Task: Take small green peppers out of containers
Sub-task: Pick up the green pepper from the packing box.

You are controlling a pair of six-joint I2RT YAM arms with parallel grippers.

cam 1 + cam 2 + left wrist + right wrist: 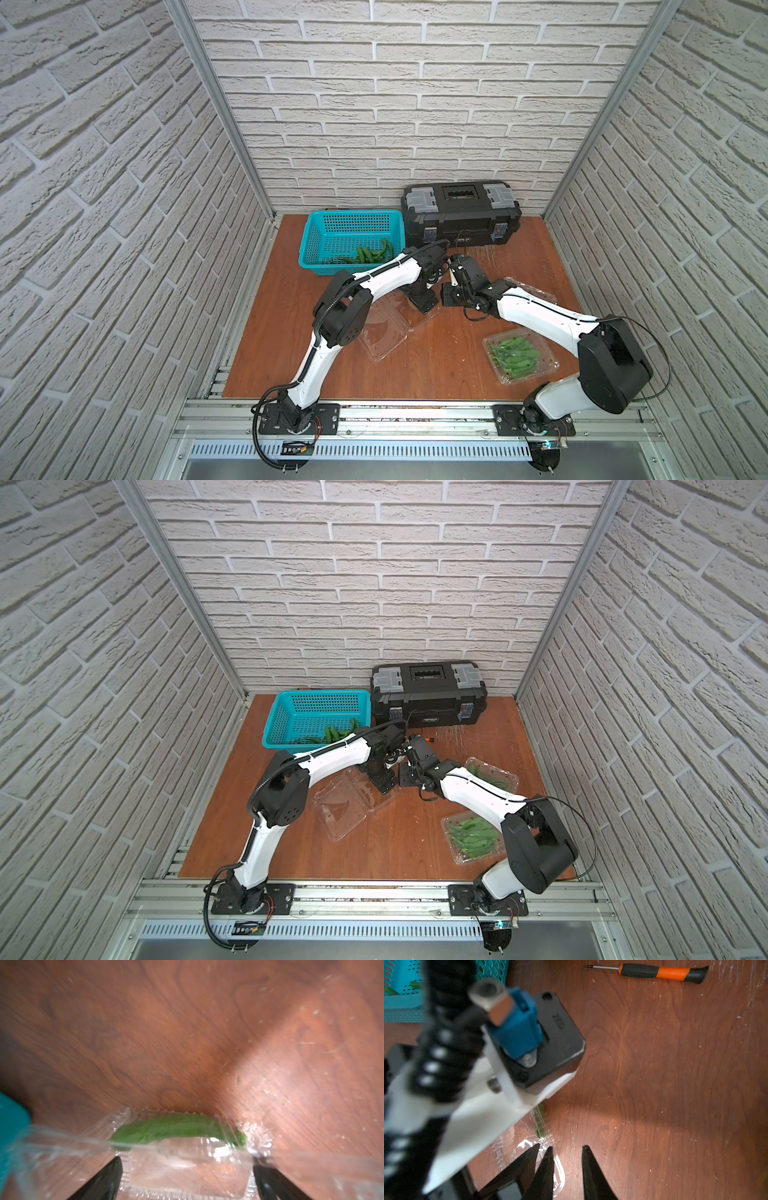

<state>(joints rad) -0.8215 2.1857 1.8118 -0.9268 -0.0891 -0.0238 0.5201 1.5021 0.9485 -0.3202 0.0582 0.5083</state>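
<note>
Left claw (186,1159): released, straddling the clear box (386,336)
Right claw (567,1147): parted, empty, beside the box
Pepper (176,1129): inside the box

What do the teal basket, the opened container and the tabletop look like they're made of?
Teal basket: moulded plastic, matte, perforated walls. Opened container: thin clear plastic, glossy; wood shows through. Tabletop: reddish-brown wood or wood-look laminate, visible grain, scuffed.

I am looking at glossy green peppers (515,353) gleaming through clear containers (548,362), a teal perforated basket (353,220), a black, grey-latched toolbox (461,220) and my reddish wood-grain worktop (436,365).
</note>
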